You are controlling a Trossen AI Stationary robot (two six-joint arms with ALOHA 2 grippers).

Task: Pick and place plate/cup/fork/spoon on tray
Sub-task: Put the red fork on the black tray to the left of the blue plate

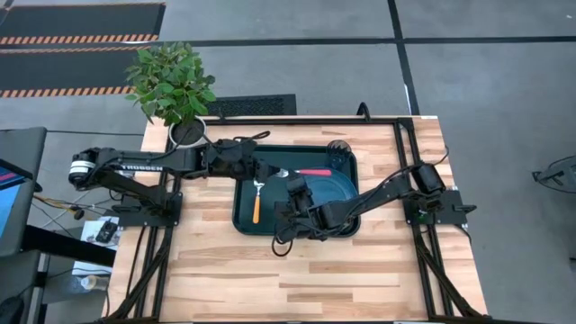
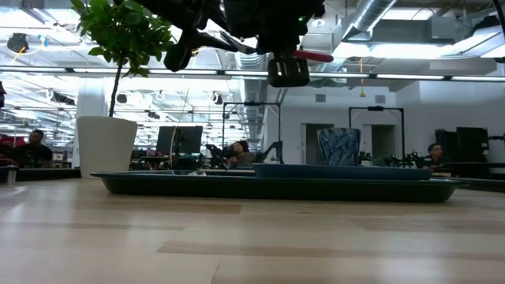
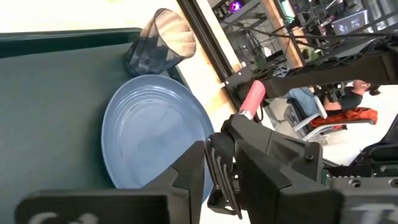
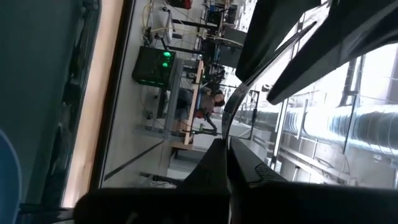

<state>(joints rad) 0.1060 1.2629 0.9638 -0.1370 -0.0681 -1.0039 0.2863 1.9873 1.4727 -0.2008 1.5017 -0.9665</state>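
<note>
The dark green tray (image 1: 245, 184) lies mid-table. The blue plate (image 1: 335, 191) rests flat on its right half and also shows in the left wrist view (image 3: 149, 137). The dark cup (image 3: 158, 40) stands in the tray's far right corner. The orange-handled spoon (image 1: 256, 207) lies on the tray's left part. My left gripper (image 1: 275, 172) is closing on the fork (image 1: 310, 172), held high over the tray. My right gripper (image 1: 288, 186) hovers just beside it over the plate's left edge. Its fingers (image 4: 214, 165) are shut on the fork. My left gripper has the fork's metal tine end (image 3: 219, 168) between its two fingers. The fingers come level from the table's left and lie along the fork. The red-pink handle (image 3: 252, 99) sticks out past the fingertips toward the table's right. The fork hangs level (image 2: 316, 57), clear of the tray.
A white pot with a green plant (image 1: 187, 132) stands at the table's far left corner, close behind the left arm. Bare wood (image 1: 306, 270) stretches from the tray to the near edge. People sit in the room beyond the table.
</note>
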